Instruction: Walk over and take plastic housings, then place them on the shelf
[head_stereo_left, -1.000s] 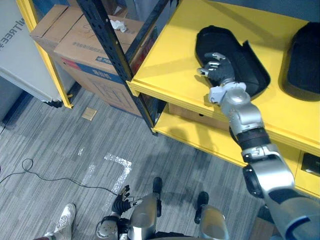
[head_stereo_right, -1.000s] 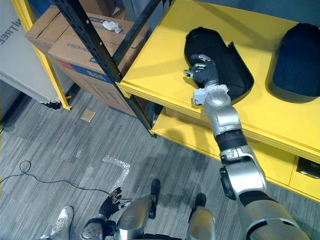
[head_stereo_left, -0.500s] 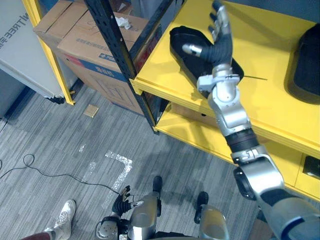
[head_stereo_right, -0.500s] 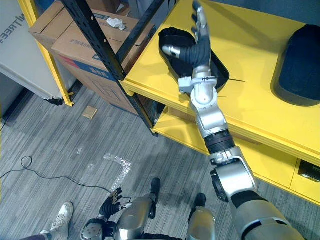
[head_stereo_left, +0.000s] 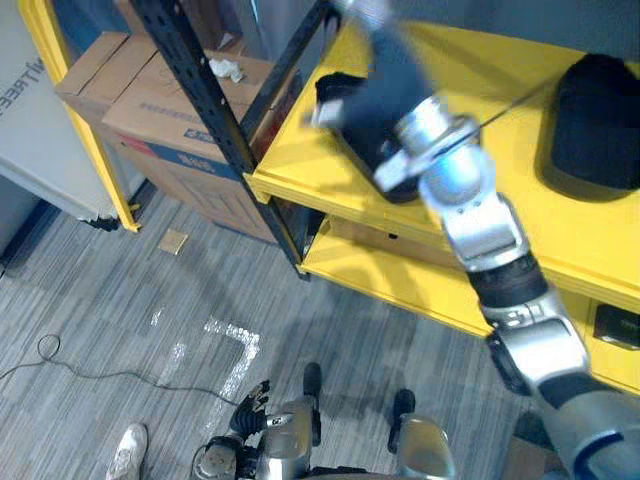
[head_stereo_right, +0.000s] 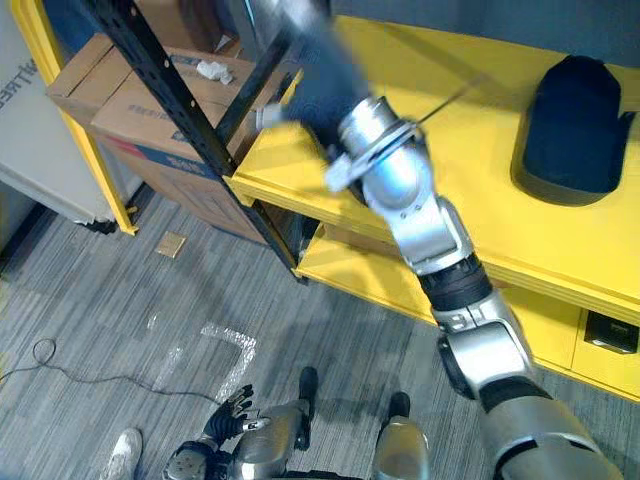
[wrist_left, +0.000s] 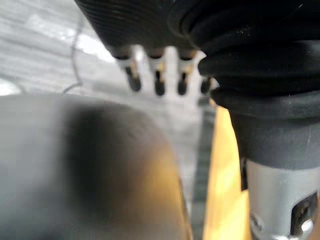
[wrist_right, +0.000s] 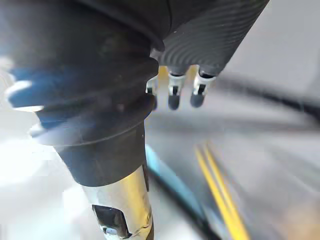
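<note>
Two black plastic housings lie on the yellow shelf (head_stereo_left: 300, 165). One housing (head_stereo_left: 352, 140) is near the shelf's left corner, partly hidden behind my right arm. The other housing (head_stereo_left: 595, 120) sits at the right. My right hand (head_stereo_left: 390, 70) is raised above the left housing, blurred, and is not touching it. In the right wrist view its fingers (wrist_right: 172, 95) are straight and hold nothing. My left hand (head_stereo_left: 250, 400) hangs low over the floor, and its fingers (wrist_left: 157, 82) are relaxed and empty.
A black slanted upright (head_stereo_left: 210, 130) stands at the shelf's left corner. Cardboard boxes (head_stereo_left: 150, 110) are stacked behind it, and a white cabinet (head_stereo_left: 30, 130) stands at far left. A lower yellow shelf (head_stereo_left: 380, 280) runs beneath. A person's shoe (head_stereo_left: 125, 450) is on the grey floor.
My right hand has come off the left housing and swung up and to the left. That housing now lies closer to the shelf's left corner. The view has shifted a little.
</note>
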